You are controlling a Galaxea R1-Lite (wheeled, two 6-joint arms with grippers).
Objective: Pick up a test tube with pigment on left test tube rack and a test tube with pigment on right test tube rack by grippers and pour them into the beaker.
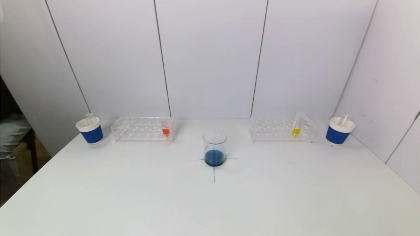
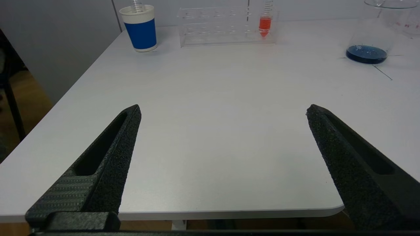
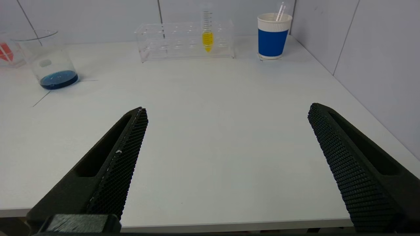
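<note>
Clear plastic test tube with orange-red pigment (image 2: 265,23) and its yellow-pigment twin (image 3: 207,36), both upright in racks at the far side of the white table (image 1: 210,203)

Nearest, at the table's front edge: left gripper (image 2: 223,109) and right gripper (image 3: 228,109), both spread wide, grasping nothing, absent from the head view. Midway: glass beaker with blue liquid (image 1: 214,148) on a cross mark. Beyond: clear acrylic left rack (image 1: 141,129), tube at its inner end; clear acrylic right rack (image 1: 283,129), tube leaning slightly. Each tube straight ahead of its own arm, long axis vertical. Blue-banded paper cups (image 1: 90,130) outermost; contents hard to make out
</note>
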